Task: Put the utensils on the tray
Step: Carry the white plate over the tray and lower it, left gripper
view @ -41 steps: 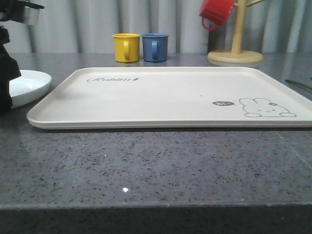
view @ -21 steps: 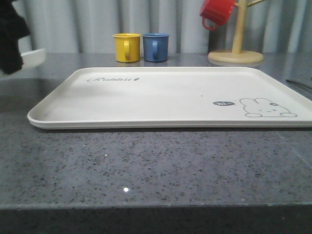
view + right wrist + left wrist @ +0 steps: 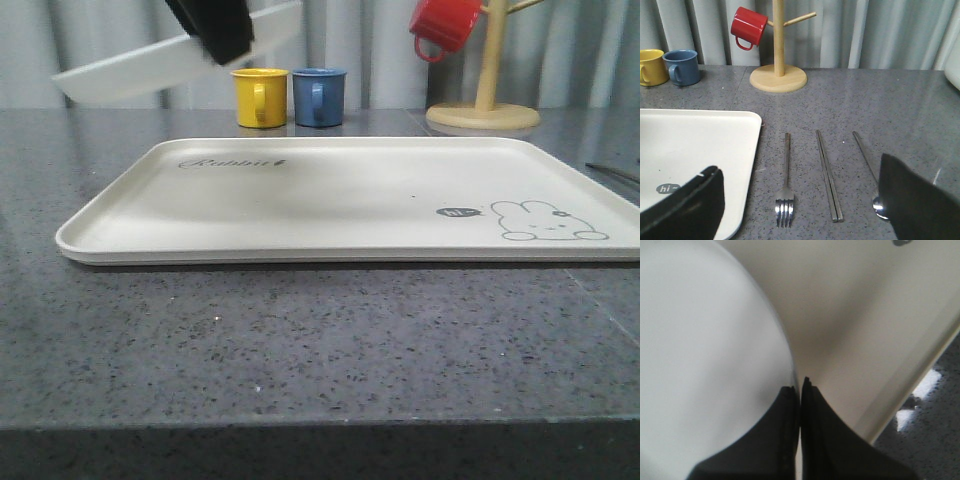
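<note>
My left gripper (image 3: 215, 30) is shut on the rim of the shallow white plate (image 3: 130, 68) and holds it tilted in the air above the tray's far left corner. In the left wrist view the plate (image 3: 705, 350) sits beside the closed black fingers (image 3: 785, 430), with the cream rabbit tray (image 3: 865, 315) underneath. The tray (image 3: 340, 190) lies bare on the grey table. To its right lie the fork (image 3: 786, 165), the chopsticks (image 3: 827, 175) and the spoon (image 3: 865, 157), side by side. My right gripper (image 3: 800, 167) hovers open over them, holding nothing.
A yellow mug (image 3: 259, 96) and a blue mug (image 3: 318, 96) stand behind the tray. A red mug (image 3: 445, 25) hangs on a wooden mug tree (image 3: 485, 105) at the back right. The grey stone table (image 3: 320, 340) runs bare up to its front edge.
The plate, lying on the table left of the tray a second ago, has been lifted and carried up and to the right over the tray's far left corner.
</note>
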Motion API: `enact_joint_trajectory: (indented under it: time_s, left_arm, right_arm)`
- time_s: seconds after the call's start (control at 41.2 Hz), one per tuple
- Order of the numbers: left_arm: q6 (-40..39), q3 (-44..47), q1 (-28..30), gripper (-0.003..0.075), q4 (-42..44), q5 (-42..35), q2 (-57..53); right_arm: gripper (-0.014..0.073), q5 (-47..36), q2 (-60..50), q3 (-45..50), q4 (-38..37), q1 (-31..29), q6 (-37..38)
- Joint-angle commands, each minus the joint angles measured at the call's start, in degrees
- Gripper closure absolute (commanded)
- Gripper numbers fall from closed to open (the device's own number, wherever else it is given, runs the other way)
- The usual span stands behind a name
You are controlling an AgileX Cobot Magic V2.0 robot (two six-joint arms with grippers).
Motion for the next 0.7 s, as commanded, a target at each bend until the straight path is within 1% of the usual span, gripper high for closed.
enact_joint_trajectory:
  time_s: [0.0, 0.267, 0.436, 0.509, 0.582, 0.63, 0.655, 0.679]
  left_arm:
    - [-0.85, -1.87, -2.11, 0.0739, 0.27, -2.53, 0.66]
    - [-0.85, -1.87, -2.12, 0.0739, -1.63, -2.67, 6.41]
    - [-0.85, -1.87, -1.92, 0.0738, -2.01, -2.67, 7.78]
    - [-0.85, -1.87, -1.92, 0.0724, -2.27, -2.8, 8.0]
    - [-0.85, -1.87, -1.92, 0.066, -2.62, -3.01, 8.0]
    - [-0.85, -1.87, -1.92, 0.0577, -2.62, -3.01, 8.0]
    - [-0.85, -1.87, -1.92, 0.0554, -2.62, -3.01, 8.0]
    - [-0.85, -1.87, -1.92, 0.0495, -2.74, -3.01, 8.0]
  right_arm:
    - [-0.0052, -4.54, 0.84, -1.97, 0.0, -0.34, -0.58]
    - [-0.0052, -4.54, 0.84, -1.97, 0.0, -0.34, -0.58]
    - [-0.0052, -4.54, 0.84, -1.97, 0.0, -0.34, -0.58]
    - [-0.0052, -4.54, 0.84, -1.97, 0.0, -0.34, -0.58]
    - [-0.0052, -4.54, 0.84, -1.97, 0.0, -0.34, -0.58]
    - [-0.0052, -4.54, 0.84, -1.97, 0.0, -0.34, -0.58]
    - [-0.0052, -4.54, 0.84, -1.97, 0.0, -0.34, -0.58]
    - [-0.0052, -4.54, 0.84, -1.97, 0.0, -0.34, -0.58]
